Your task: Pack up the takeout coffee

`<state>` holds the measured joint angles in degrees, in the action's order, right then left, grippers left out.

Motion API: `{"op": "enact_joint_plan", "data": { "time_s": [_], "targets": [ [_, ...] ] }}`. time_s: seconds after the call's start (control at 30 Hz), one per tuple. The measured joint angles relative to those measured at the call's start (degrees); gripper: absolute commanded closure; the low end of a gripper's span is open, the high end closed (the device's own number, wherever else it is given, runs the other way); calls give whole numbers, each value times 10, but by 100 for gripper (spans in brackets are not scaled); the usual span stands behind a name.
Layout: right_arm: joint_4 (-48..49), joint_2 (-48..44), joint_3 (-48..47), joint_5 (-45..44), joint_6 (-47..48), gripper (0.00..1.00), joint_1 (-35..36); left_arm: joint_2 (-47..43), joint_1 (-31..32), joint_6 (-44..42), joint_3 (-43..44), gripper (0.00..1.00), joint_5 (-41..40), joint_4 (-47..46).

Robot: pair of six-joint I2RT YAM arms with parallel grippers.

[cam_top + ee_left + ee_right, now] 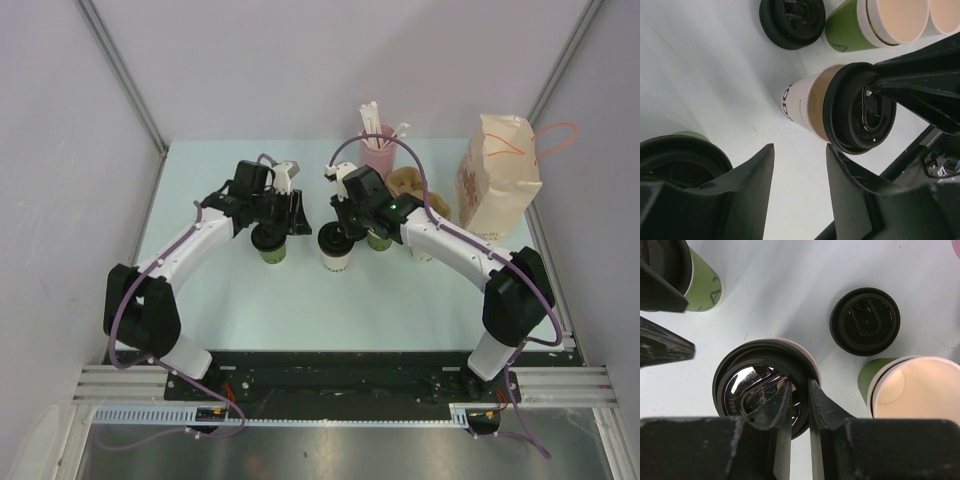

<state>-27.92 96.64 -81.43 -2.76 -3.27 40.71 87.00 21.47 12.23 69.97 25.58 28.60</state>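
Closest to the lens, the right claw (799, 386) is pinching down on the white cup (802, 107). Its two fingers are standing nearly together and straddling the rim of the black lid (747, 385), one lying inside the lid's recess and the other outside its edge. That cup is standing upright at about the middle of the surface (300, 310). Just to its left the green cup (704, 286), also lidded in black, is standing upright too. The left claw (800, 152) is hanging just above and beside it with its fingers partly spread, gripping nothing; bare surface is showing in the gap and the green cup's lid is sitting outside one finger. Crowding the white cup on its right are a loose lid (865, 321) lying flat and an open green cup (847, 31), with another open cup (946, 11) just beside that one. Farther back, a pink cup of straws (378, 150) is standing by the far edge, and a brown paper bag (497, 180) is standing upright toward the far right corner. The surface is showing pale mint, with plain grey wall panels (300, 60) closing it in on three sides. From the near edge the left arm (190, 245) and right arm (455, 245) are bowing outward at the elbows and bending back toward the middle, wrists pointing down.
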Motion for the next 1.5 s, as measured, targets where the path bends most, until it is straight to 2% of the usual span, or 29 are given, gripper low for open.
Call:
{"op": "enact_joint_plan", "data": {
  "time_s": [0.37, 0.97, 1.5],
  "targets": [
    [15, 14, 0, -11, -1, 100, 2, 56, 11, 4, 5, 54, 3, 4],
    [15, 40, 0, -4, 3, 100, 2, 87, 19, 11, 19, 55, 23, 5],
    [12, 41, 0, -17, 2, 100, 3, 121, 19, 24, 42, 62, 71, 9]
  ]
}}
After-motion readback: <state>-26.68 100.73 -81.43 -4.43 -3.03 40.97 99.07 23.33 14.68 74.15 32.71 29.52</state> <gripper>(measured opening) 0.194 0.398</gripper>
